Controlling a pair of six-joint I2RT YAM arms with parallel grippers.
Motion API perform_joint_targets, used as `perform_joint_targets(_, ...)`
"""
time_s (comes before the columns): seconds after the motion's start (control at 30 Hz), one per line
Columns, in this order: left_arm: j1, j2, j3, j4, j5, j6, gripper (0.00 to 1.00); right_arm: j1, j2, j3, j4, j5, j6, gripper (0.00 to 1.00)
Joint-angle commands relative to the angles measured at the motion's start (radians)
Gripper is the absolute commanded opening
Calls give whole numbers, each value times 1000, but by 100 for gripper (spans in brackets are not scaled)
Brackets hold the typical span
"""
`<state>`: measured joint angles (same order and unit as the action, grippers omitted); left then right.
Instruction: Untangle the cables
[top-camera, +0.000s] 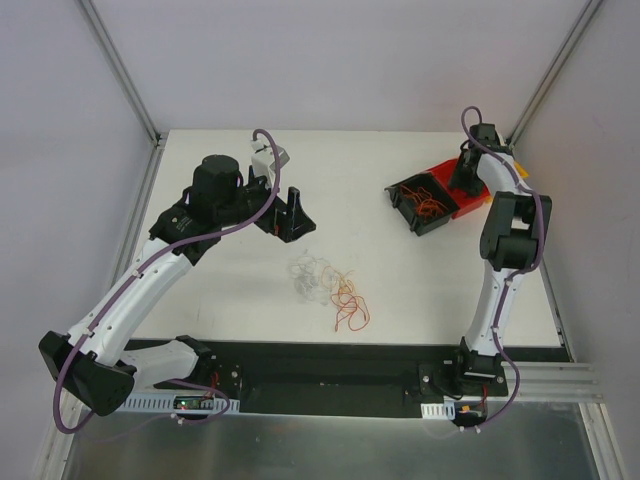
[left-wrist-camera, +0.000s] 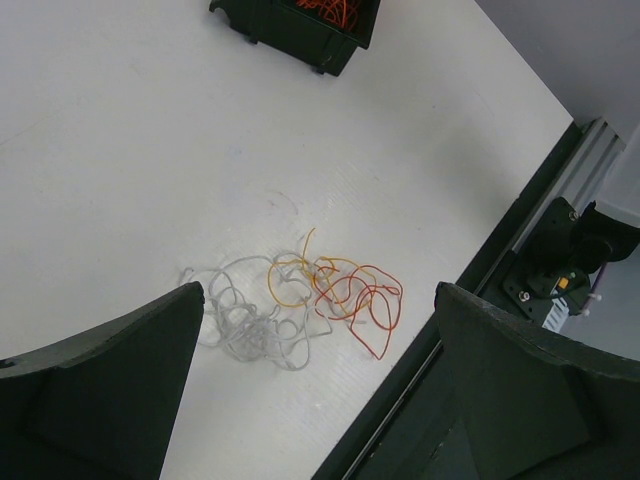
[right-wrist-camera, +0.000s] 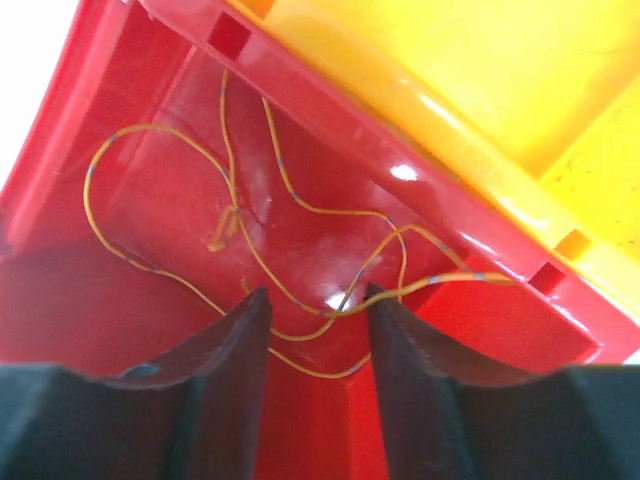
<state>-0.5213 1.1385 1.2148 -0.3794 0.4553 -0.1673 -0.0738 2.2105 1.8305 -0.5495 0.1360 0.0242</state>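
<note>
On the white table (top-camera: 420, 290), not far in from the near edge where both arm bases are bolted, a small tangle of cables (top-camera: 328, 288) is seen. It is made up of thin curly strands: whitish-grey at its left, far end, yellow-orange in the middle, red-orange at its right, near end. Its long axis is thus laid slantwise, from far-left to near-right.

Just beyond the tangle, the left gripper (top-camera: 284, 217) is held above the table with its jaws spread wide and nothing grasped. In its wrist view the tangle is framed between the two fingers, its length running across the gap – whitish strands toward one finger, red toward the other. This arm is judged much the nearer of the two, but the next pick would be expected from the right arm.

Farther off, at the far right, a black bin (top-camera: 408, 218) holding loose orange wires (top-camera: 428, 204) is set beside a red bin (right-wrist-camera: 110, 300). The right gripper (right-wrist-camera: 317, 296) is lowered into the red bin, jaws part-way apart and clamped on nothing – a single yellow wire (right-wrist-camera: 300, 207) is seen lying loose on the floor of the bin, one loop passing between the fingertips. A yellow bin (right-wrist-camera: 480, 80) is pressed against the red one's far wall.
</note>
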Motion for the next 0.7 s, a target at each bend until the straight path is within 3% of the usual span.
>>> perform_joint_targets(0.0, 9, -2, 2, 37, 20, -3, 99, 11, -110, 73, -124, 25, -13, 51)
perform_joint_targets(0.2, 9, 9, -3, 37, 13, 0, 99, 35, -288, -17, -164, 106, -49, 69)
perform_joint_targets(0.37, 9, 27, -4, 37, 8, 0, 99, 74, -519, -294, -83, 85, 19, 71)
perform_joint_targets(0.53, 9, 79, -4, 39, 40, -18, 99, 265, -751, -682, 133, -181, 51, 71)
perform_joint_targets(0.67, 7, 132, -1, 37, 74, -35, 99, 509, -877, -901, 295, -357, -4, 71)
